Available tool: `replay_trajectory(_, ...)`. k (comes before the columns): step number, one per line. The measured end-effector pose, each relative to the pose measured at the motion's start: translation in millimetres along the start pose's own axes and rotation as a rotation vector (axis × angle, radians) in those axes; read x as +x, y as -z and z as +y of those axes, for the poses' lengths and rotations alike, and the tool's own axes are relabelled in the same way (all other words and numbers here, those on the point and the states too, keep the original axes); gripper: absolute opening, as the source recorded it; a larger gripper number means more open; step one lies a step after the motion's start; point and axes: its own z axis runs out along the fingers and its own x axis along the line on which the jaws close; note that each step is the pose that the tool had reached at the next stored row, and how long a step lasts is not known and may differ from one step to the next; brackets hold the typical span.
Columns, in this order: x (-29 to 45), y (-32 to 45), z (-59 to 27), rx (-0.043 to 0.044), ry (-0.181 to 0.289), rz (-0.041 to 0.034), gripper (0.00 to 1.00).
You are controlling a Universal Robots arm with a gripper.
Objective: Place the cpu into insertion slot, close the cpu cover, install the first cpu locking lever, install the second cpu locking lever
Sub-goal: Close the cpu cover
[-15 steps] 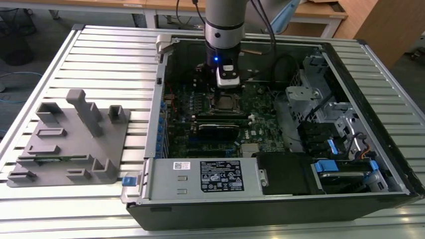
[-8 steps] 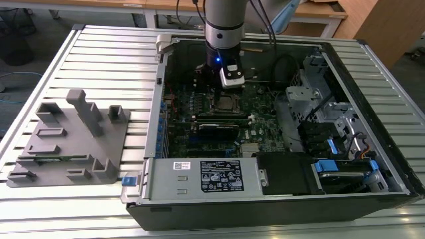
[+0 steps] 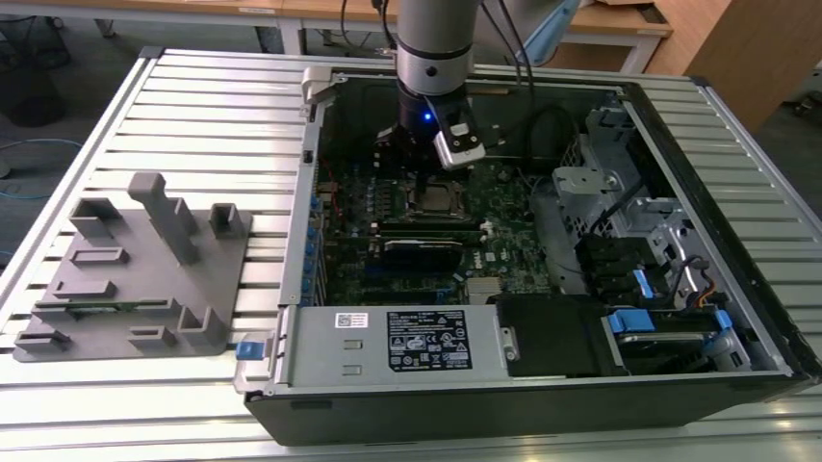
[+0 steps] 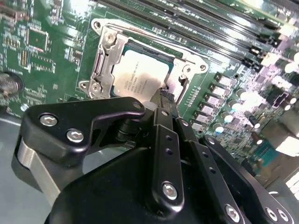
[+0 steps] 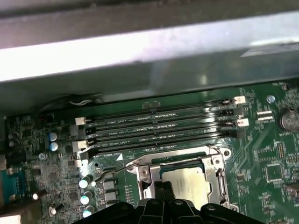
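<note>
Ribbed metal tabletop carries an open computer case in the exterior view, with the arm reaching inside. Both wrist views show the cpu, dull silver and square, seated in the insertion slot. The cpu cover, a bright steel frame, lies flat around it. The black gripper has its jaws closed together at the chip's edge. In the first wrist view, long black memory slots run beside the socket on the green board.

The table has a top of pale metal slats with grooves between them. Beyond it lies a grey floor. At the exterior view's left, a black wire basket stands on the floor, near a blue cable. Wooden desks stand behind the table, and a wooden cabinet is at the exterior view's right.
</note>
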Motion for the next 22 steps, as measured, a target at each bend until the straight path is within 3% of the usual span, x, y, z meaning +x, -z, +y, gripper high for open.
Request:
replay_trajectory(14, 0.1, 0.0, 0.0, -0.0003, 0.003, 0.0001, 0.1)
replay_trajectory(22, 0.2, -0.1, 0.0, -0.0032, 0.07, 0.0021, 0.1)
